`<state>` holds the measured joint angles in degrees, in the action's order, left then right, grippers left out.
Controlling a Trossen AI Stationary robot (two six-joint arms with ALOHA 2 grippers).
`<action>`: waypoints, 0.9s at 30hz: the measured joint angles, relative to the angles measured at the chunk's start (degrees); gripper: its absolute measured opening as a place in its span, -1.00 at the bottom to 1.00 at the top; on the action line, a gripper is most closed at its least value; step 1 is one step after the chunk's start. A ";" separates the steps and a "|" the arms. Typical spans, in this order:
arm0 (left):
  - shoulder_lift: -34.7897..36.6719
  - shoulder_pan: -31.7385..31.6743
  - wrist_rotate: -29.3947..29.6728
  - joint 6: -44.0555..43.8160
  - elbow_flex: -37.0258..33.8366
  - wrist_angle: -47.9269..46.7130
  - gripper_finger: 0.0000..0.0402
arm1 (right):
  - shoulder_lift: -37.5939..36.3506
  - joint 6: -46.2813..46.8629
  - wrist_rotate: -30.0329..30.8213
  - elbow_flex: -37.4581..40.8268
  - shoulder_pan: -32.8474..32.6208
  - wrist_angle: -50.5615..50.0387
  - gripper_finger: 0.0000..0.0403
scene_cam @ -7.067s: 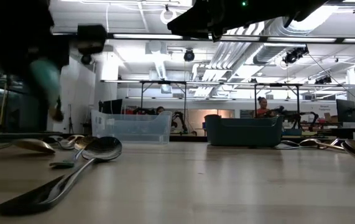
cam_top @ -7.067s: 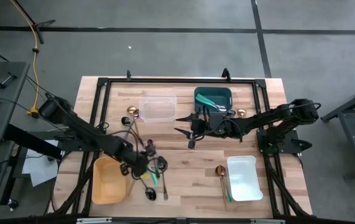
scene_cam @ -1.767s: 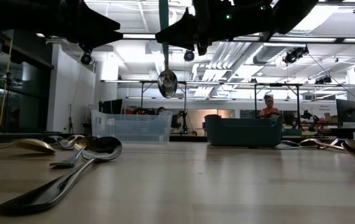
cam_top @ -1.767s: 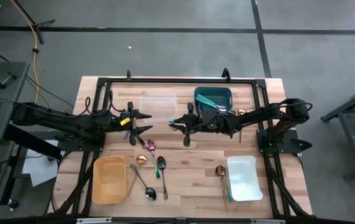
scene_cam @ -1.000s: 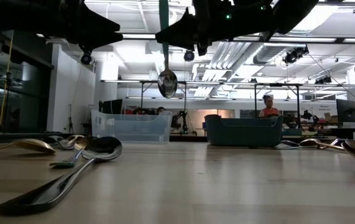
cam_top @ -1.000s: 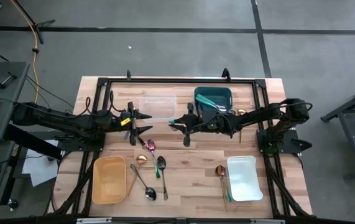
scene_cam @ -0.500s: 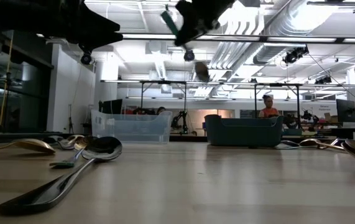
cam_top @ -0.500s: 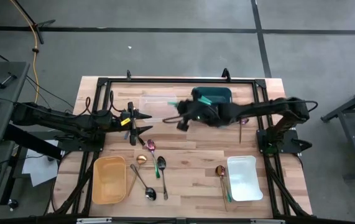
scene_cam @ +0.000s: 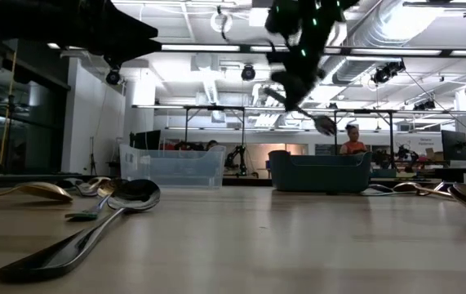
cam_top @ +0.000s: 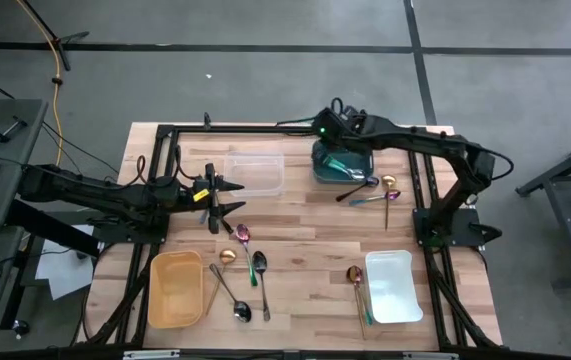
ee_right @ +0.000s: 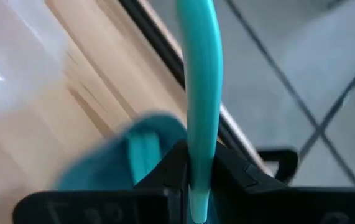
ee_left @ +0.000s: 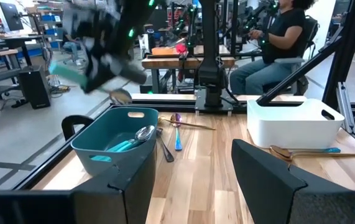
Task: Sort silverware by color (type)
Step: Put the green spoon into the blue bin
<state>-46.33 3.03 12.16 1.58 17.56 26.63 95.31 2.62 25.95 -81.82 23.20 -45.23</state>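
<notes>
With the right gripper [ee_right: 193,180] clamped on the teal-handled spoon [ee_right: 197,93] above the teal bin [cam_top: 342,160], lower squarely over the bin before releasing.

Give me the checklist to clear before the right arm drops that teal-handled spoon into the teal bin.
1. Right end effector shut on the teal-handled spoon: ok.
2. Right end effector above the teal bin: ok in the high view, at the bin's far rim.
3. Spoon head over the bin's opening: cannot tell, blurred in the low view.
4. Bin already holds teal-handled pieces, so the colour matches: ok.
5. Left end effector away from the bin, open, hovering beside the clear container: ok.
6. Loose spoons beside the bin are outside the drop path: ok.
</notes>
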 joint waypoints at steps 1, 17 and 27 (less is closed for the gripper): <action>0.00 0.00 0.00 0.04 0.00 0.10 0.01 | 0.00 0.00 -0.56 1.55 1.15 0.09 -0.83; 0.00 0.00 0.00 0.11 0.00 0.26 0.01 | 0.00 -4.05 -7.14 15.23 4.90 6.85 -0.83; 0.00 0.02 0.00 0.11 0.00 0.22 0.01 | 0.00 -3.96 -10.16 15.23 4.90 7.03 -0.71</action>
<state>-46.33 3.04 12.16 1.69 17.56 26.85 95.31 -1.34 15.79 -66.59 28.10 -38.20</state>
